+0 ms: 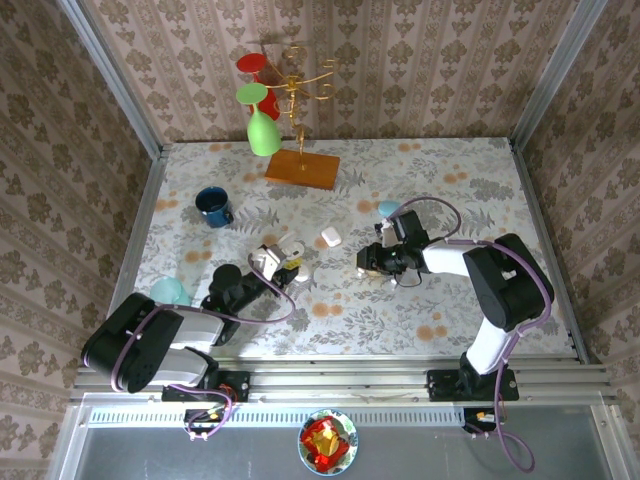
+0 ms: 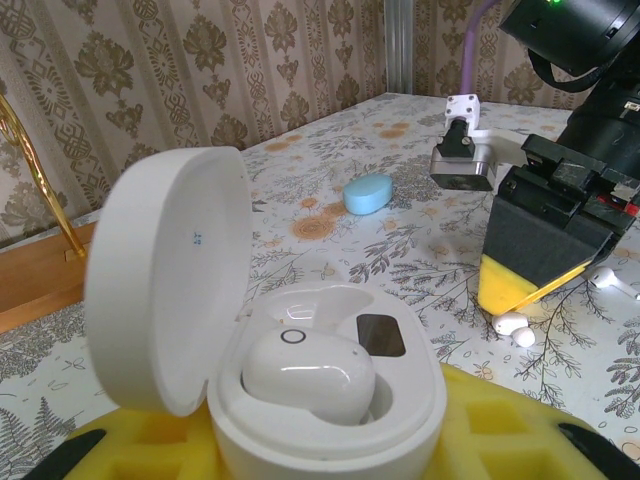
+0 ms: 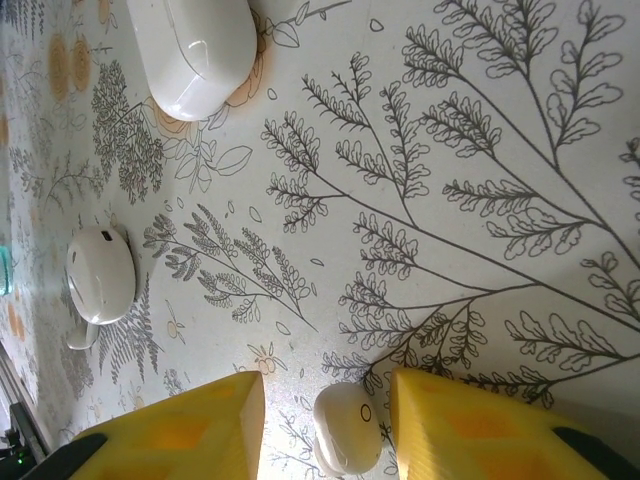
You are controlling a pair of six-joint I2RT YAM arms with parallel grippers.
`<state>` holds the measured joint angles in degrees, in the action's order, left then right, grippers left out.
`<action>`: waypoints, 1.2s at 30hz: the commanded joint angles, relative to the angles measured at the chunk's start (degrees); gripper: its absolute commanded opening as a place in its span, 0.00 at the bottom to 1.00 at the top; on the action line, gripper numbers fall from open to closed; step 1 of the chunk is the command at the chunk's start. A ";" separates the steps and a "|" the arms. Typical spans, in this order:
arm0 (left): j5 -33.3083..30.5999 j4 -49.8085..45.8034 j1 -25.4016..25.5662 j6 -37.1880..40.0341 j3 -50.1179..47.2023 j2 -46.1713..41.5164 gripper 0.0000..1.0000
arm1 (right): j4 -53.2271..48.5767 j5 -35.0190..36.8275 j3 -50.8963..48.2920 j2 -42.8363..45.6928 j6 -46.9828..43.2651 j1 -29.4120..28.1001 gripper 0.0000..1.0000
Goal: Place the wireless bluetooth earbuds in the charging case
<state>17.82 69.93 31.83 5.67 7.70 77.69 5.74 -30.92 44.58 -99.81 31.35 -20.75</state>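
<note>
White glossy plastic sits clamped between the yellow pads of the left hand (image 2: 330,455): the charging case (image 2: 400,400), its lid (image 2: 165,280) tipped up at nine o'clock, with a seated earbud (image 2: 308,378) in one well. The other well, at one o'clock of it, shows only in the left wrist view.

The right wrist view shows the right hand (image 3: 328,420) with its fingers apart, straddling a loose earbud (image 3: 345,425) that lies on the floral desk (image 1: 450,300). There is a clear gap on the nine o'clock side, and nothing is gripped. A stemmed earbud (image 2: 612,282) lies at three o'clock of that hand in the left wrist view, making three buds. The loose one looks two-lobed there and may be a pair.

There are three cases: the held one, a closed white case (image 1: 331,237) and a pale blue case (image 1: 388,208). A smaller white shell (image 3: 100,275) may be a fourth.

From above, at twelve o'clock, a wooden stand (image 1: 302,168) carries a green glass (image 1: 263,130) and a red glass (image 1: 258,65). A blue mug (image 1: 214,206) and a teal cup (image 1: 170,291) stand at ten and nine o'clock. The right hand's dark body looms over the loose earbud.
</note>
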 commanded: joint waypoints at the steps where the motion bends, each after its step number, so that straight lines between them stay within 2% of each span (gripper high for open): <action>1: 0.37 2.34 0.12 0.21 1.26 0.45 0.02 | -0.02 -2.39 -1.59 -0.60 0.41 -0.34 0.39; 13: 0.46 1.83 0.09 0.03 1.34 0.51 0.02 | 0.76 -2.53 -2.11 -0.83 0.74 -1.53 0.34; 18: 0.63 1.90 0.07 -0.14 1.29 0.53 0.02 | -0.25 -0.97 -1.83 -1.24 -0.09 -2.41 0.34; 26: 0.46 1.61 0.14 -0.09 1.35 0.28 0.02 | -3.45 2.24 -1.03 -1.43 -3.08 -3.59 0.27; 36: 0.42 1.35 0.09 -0.03 1.43 0.39 0.03 | -5.00 2.00 -0.92 0.57 -6.11 -4.91 0.29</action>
<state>17.82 69.89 31.83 5.65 7.81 77.69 5.48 -29.10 43.92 -99.55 27.29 -24.29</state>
